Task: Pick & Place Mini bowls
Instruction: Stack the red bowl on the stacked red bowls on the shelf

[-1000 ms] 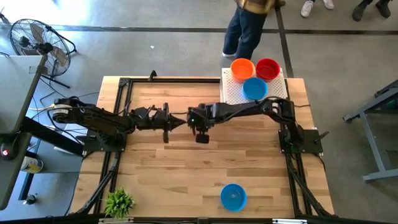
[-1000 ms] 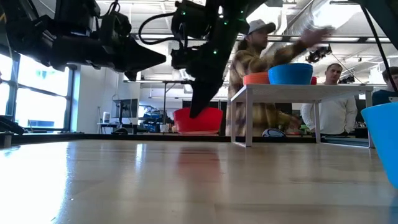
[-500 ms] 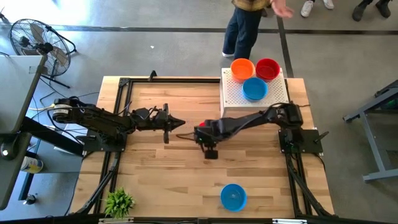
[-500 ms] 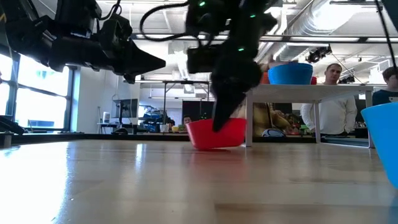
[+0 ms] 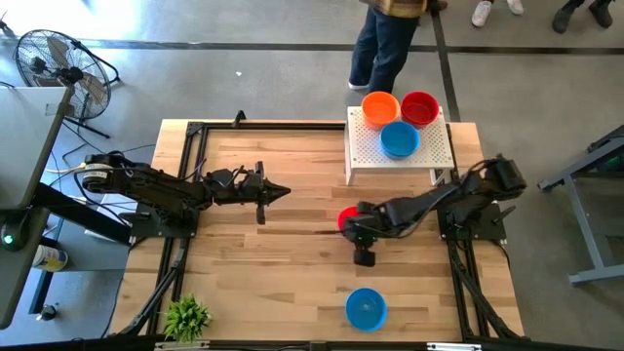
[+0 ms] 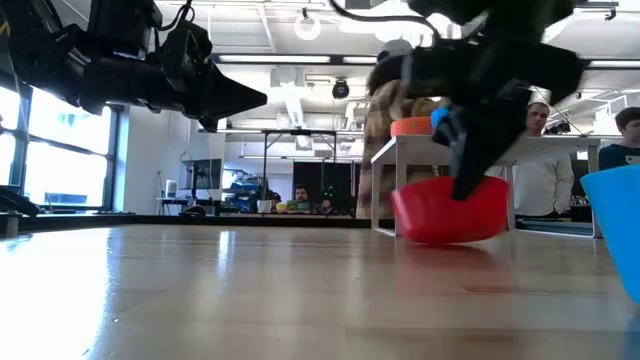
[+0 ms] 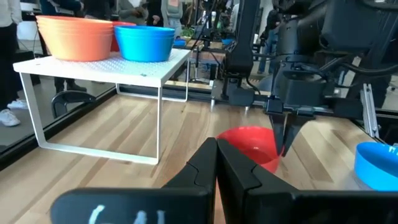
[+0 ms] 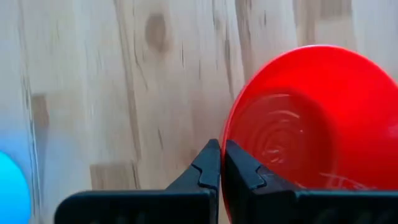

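The right hand [image 5: 353, 222] is pinched shut on the rim of a small round red plastic bowl [image 5: 346, 218], which sits low over the wooden counter [image 5: 273, 283], right of its middle and in front of the white perforated stand [image 5: 375, 151]. In the right wrist view the two dark fingers [image 8: 214, 163] meet on the bowl's edge, with the red bowl [image 8: 311, 118] spreading out beside them. From the low view the bowl [image 6: 450, 208] hangs tilted just above the counter top; whether it touches the wood cannot be told.

The left hand [image 5: 281, 190] hovers above the counter's middle, left of the red bowl, fingers pressed together and holding nothing.

On the white stand by the far right corner rest more small plastic bowls: an orange stack [image 5: 379, 106], a red one [image 5: 419, 107] and a blue stack [image 5: 399, 139], close together. Another blue bowl [image 5: 366, 308] lies near the counter's near edge, right of centre. A small green plant [image 5: 186, 317] stands at the near left corner. A person's legs [image 5: 382, 49] show on the floor beyond the far edge.
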You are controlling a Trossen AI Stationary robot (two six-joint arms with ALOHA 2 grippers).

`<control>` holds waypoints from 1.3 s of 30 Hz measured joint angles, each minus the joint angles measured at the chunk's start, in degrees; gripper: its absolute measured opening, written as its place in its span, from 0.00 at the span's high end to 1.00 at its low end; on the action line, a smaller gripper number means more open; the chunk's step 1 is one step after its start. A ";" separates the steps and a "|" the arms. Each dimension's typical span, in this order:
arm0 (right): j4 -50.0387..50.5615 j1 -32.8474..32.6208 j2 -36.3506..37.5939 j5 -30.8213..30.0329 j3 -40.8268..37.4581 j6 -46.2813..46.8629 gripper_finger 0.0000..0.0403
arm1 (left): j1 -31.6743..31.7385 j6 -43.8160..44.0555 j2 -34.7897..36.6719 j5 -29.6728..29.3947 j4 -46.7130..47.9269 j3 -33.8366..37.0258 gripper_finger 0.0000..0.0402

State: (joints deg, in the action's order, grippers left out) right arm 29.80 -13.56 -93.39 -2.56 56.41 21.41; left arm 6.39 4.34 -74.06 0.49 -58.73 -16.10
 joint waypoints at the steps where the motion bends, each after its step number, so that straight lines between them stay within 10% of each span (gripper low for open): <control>1: -0.54 -0.65 0.83 -0.28 -1.55 0.96 1.00 | 0.00 0.09 0.00 -0.02 0.06 0.00 1.00; 21: 4.63 -3.79 17.82 -7.66 -7.52 22.16 0.61 | -0.02 -0.09 -0.02 -2.57 0.63 0.00 0.99; 28: 15.12 -3.27 25.80 -13.19 -12.62 43.70 0.59 | -0.02 -0.09 -0.02 -2.20 0.60 0.00 0.99; 39: -1.96 0.14 25.89 -8.86 -26.21 48.51 0.61 | -0.02 -0.07 -0.02 -2.09 0.58 0.00 0.99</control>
State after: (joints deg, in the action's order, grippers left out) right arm 27.84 -13.42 -67.51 -11.42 30.20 69.92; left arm 6.37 4.27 -74.08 -1.60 -58.15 -16.10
